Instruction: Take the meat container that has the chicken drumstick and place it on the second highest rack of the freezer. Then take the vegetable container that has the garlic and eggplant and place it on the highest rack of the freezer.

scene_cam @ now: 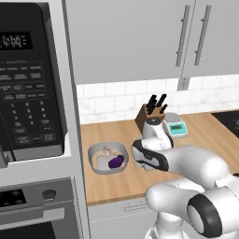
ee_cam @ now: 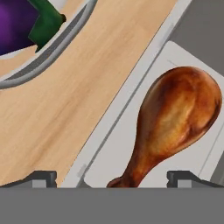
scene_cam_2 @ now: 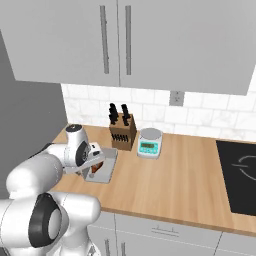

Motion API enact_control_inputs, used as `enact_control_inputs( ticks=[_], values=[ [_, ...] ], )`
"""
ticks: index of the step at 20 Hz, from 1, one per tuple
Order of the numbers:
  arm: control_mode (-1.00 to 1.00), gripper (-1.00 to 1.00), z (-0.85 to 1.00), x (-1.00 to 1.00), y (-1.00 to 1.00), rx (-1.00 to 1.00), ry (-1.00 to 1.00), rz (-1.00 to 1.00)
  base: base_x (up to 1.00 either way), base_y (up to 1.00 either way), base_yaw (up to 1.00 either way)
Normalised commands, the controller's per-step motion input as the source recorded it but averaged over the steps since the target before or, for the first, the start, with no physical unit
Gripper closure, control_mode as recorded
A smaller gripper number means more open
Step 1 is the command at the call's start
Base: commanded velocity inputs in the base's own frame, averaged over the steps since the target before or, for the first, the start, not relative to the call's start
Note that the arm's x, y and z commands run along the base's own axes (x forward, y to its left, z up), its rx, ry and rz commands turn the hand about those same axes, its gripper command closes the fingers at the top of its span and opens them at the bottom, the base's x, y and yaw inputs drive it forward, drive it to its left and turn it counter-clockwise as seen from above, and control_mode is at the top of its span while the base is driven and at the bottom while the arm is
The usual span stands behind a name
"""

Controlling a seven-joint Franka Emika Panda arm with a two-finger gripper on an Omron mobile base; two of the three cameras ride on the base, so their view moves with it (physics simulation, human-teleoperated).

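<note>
A: Where is the end effector (ee_cam: 112, 177) right now?

B: Low over the meat container (ee_cam: 131, 144), which sits on the wooden surface (ee_cam: 57, 109). In the hand view its two dark fingertips (ee_cam: 41, 177) stand well apart at the bottom, one outside the tray's near rim and one over the tray floor. So it is spread wide, with that rim and the thin end of the chicken drumstick (ee_cam: 175, 118) between the tips.

A: Is it touching anything?

B: From these angles I cannot tell. In the right base view the arm covers part of the tray (scene_cam_2: 102, 172), so contact stays uncertain.

A: And the vegetables?

B: The rounded grey bowl (scene_cam: 95, 168) lies just left of the arm in the left base view, near the surface's left end. The eggplant (scene_cam: 115, 162) is inside it, with the garlic (scene_cam: 107, 151) beside it. In the hand view the bowl's rim curves through the upper left corner, apart from the tray.

A: Anything else around?

B: A knife block (scene_cam_2: 123, 132) and a small kitchen scale (scene_cam_2: 150, 142) stand by the tiled wall, behind the tray. A microwave (scene_cam: 25, 79) sits to the far left.
</note>
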Motion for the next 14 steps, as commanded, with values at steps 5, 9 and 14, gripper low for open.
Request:
enact_control_inputs(
  ticks=[5, 9, 14],
  values=[
    [-1.0, -1.0, -0.13, -0.38, 0.0, 0.0, -0.01, 0.0, 0.0, 0.0, 0.0],
    [-1.0, -1.0, -0.19, -0.03, 0.0, 0.0, 0.0, 0.0, 0.0, 0.0, 0.0],
    [-1.0, -1.0, -0.32, 0.0, 0.0, 0.0, 0.0, 0.0, 0.0, 0.0, 0.0]
  ],
)
